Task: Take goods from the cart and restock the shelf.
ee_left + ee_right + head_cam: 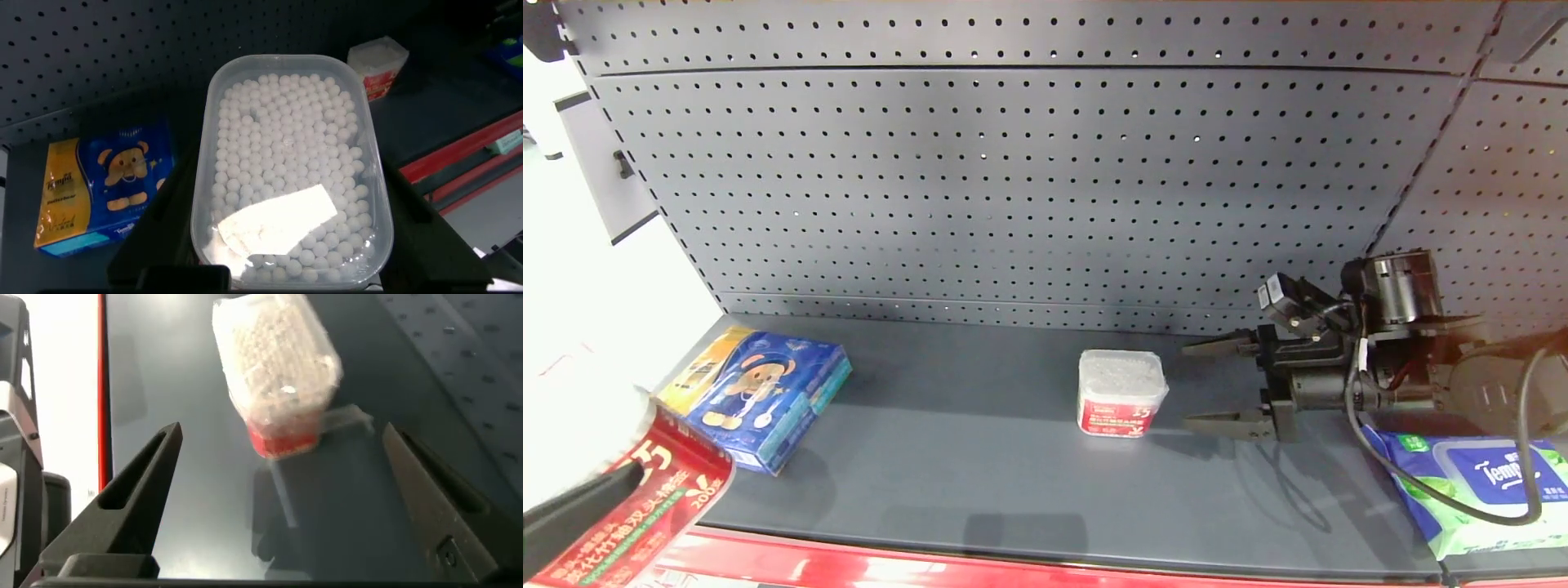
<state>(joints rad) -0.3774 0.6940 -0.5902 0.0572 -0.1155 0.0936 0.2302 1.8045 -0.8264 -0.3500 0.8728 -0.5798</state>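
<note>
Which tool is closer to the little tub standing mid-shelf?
Right. The right tool, open, sits just beside the tub, not touching; the left tool is far off at the shelf's front-left corner, gripping another tub.

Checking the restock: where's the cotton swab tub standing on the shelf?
In the head view, the cotton swab tub stands on the shelf right of centre, just off the open jaws of the right gripper.

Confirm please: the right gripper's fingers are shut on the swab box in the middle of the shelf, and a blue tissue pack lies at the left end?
No: the right gripper has its fingers open, and the swab box stands free ahead of them, as the head view shows. The rest holds.
</note>
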